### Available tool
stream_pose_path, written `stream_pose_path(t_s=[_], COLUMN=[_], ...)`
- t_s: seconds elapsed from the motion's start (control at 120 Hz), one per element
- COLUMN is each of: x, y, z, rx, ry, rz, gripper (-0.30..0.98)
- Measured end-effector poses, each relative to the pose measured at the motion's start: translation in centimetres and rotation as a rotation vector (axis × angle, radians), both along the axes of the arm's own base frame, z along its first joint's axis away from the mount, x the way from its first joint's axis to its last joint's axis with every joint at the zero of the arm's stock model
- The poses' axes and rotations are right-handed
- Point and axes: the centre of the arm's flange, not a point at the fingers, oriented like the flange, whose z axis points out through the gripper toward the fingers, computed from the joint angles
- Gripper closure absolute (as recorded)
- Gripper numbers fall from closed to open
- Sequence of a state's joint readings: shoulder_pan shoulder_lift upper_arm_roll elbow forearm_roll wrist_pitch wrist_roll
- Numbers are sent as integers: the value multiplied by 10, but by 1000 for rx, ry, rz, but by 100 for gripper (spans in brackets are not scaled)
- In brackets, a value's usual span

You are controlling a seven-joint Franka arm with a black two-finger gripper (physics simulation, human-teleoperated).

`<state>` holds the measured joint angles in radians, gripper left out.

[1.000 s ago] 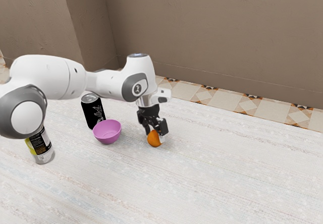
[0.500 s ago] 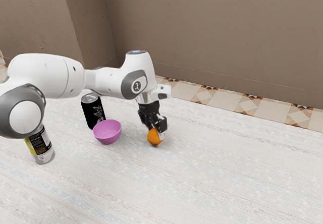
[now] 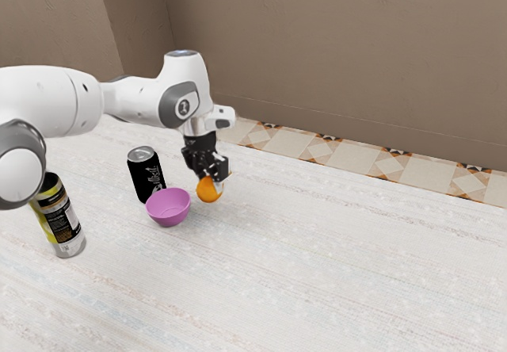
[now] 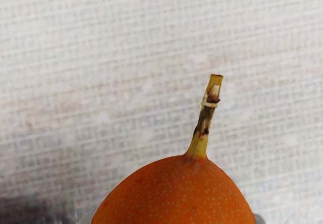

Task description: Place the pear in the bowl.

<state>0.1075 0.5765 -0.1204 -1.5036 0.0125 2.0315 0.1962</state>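
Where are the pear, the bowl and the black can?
Pear (image 4: 174, 196): wrist view, its speckled orange skin.
Bowl (image 3: 168, 218): exterior view, its outer wall.
Black can (image 3: 145, 182): exterior view, its side.

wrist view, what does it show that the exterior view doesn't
Wrist view: the fine detail of the pear, with brown marks along its stem and pale speckles on its orange skin.
Exterior view: the pink bowl, black can, yellow and black container, white arm, brown wall and patterned floor.
Both: the pear gripped by the tool, and the pale tabletop.
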Motion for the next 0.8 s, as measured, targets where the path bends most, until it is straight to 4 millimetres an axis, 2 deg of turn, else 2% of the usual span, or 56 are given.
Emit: stream_pose_path(t_s=[0.208, 0.483, 0.608, 0.8], x=[-10, -17, -18, -20], y=[49, 71, 69, 69], z=[-2, -6, -11, -13], rx=[29, 121, 133, 132], ry=[47, 105, 127, 145], rz=[72, 55, 38, 25], gripper=[49, 50, 31, 13])
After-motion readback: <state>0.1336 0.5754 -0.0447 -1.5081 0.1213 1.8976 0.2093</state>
